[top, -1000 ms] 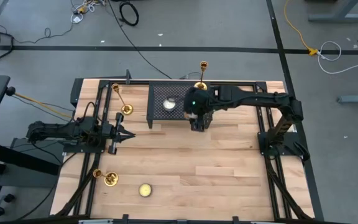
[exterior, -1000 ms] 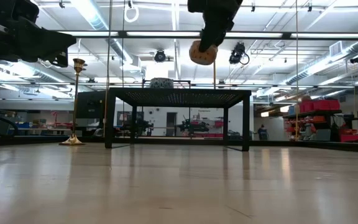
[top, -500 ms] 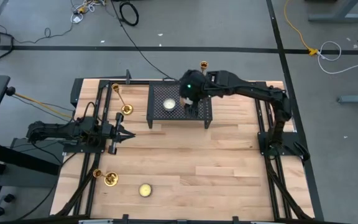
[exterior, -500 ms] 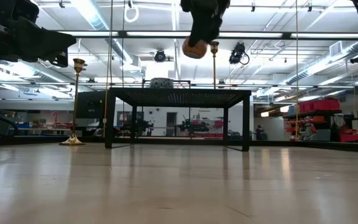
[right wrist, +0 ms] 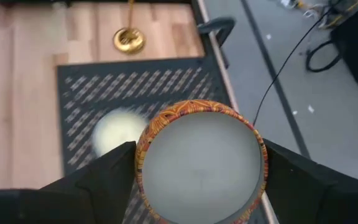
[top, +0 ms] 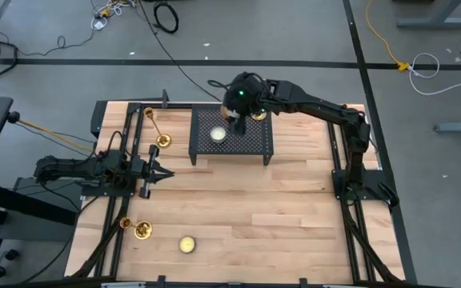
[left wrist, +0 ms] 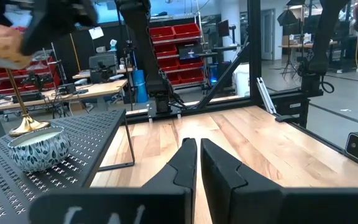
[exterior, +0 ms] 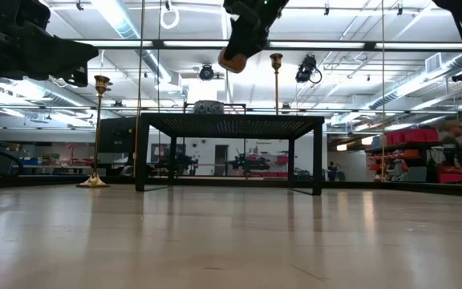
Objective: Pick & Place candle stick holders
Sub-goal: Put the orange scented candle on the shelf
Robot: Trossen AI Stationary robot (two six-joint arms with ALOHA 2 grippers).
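My right gripper is above the far edge of the black mesh rack, shut on a round candle tin with an orange patterned wall; the tin also shows in the low view. Three gold candlesticks stand on their round bases. One is on top of the rack. One is left of the rack. One is at the near left. My left gripper is shut and empty, left of the rack. My right gripper pinches the tin between its two fingers, one on each side of the round wall. The fingers come from above, pointing down. The tin is lifted clear above the rack, with its open top toward the wrist.
A pale round candle tin sits on top of the rack and also shows in the left wrist view. A yellow candle lies near the table's near edge. Bare wood fills the table's middle and right.
My right gripper has carried the orange tin from the rack's near right corner toward the table's far edge and left, across the rack top to its far edge. The tin has stayed lifted clear. The candlestick on the rack has come back into the low view.
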